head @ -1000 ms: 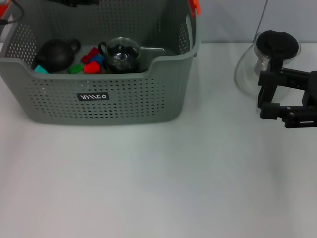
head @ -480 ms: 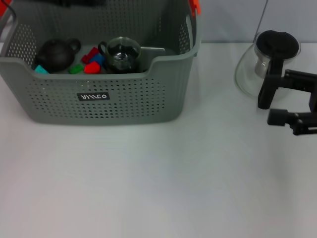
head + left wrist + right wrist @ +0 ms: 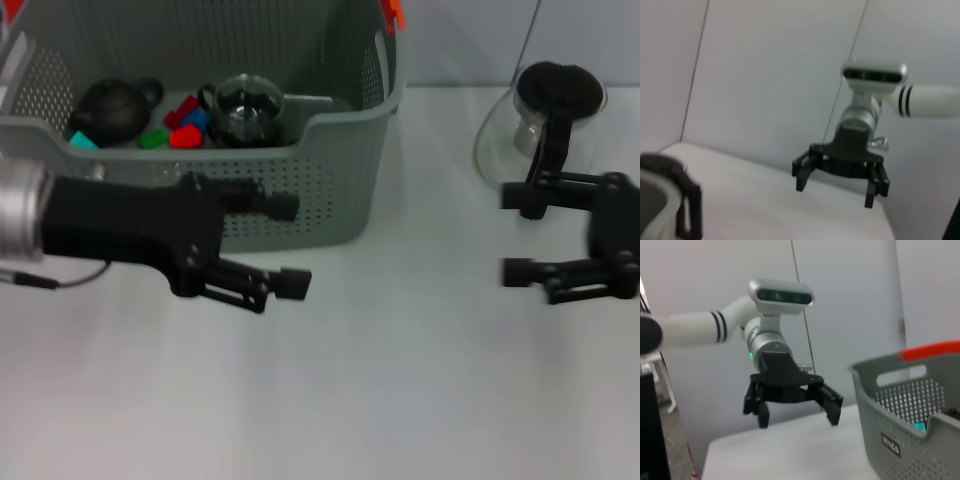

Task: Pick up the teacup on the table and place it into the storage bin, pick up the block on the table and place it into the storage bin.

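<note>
The grey storage bin (image 3: 340, 190) stands at the back left of the table. Inside it are a glass teacup (image 3: 245, 108) with a dark handle and several small blocks, among them a red block (image 3: 184, 137). My left gripper (image 3: 290, 245) hangs open and empty just in front of the bin's front wall, pointing right. My right gripper (image 3: 512, 233) is open and empty at the right, pointing left. The right wrist view shows the left gripper (image 3: 797, 421) and the bin (image 3: 900, 425). The left wrist view shows the right gripper (image 3: 835, 195).
A black teapot (image 3: 112, 108) lies in the bin's left part. A glass carafe (image 3: 545, 110) with a black lid stands at the back right, just behind my right gripper. The white table (image 3: 380, 390) spreads between and in front of the arms.
My left arm has swung in from the left and now hangs before the bin's front wall. My right gripper has barely moved, its fingers still pointing to the left.
</note>
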Robot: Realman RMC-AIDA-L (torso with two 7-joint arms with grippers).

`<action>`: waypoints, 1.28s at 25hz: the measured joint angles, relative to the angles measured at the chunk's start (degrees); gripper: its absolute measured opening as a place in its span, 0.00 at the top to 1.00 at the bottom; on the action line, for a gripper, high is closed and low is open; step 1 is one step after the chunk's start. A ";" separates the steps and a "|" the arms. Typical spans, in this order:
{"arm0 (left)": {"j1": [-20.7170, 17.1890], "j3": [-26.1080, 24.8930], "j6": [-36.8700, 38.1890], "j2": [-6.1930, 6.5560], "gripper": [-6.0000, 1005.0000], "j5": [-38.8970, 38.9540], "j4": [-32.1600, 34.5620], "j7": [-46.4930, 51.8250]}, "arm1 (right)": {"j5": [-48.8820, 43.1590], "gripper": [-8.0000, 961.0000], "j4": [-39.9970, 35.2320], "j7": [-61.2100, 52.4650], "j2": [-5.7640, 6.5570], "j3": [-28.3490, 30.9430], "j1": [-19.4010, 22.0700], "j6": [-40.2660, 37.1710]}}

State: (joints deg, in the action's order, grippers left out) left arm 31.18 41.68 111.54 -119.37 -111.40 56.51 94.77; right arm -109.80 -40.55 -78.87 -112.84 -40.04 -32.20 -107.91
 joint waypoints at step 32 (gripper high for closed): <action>0.95 1.90 -19.44 1.01 0.04 -7.43 -17.55 -8.65 | -9.61 0.02 7.78 9.18 -7.05 -6.21 -7.44 21.46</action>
State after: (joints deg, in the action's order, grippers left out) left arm 32.13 43.58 92.11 -118.35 -118.83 38.96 86.13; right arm -119.41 -32.78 -69.69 -119.89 -46.25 -39.64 -86.45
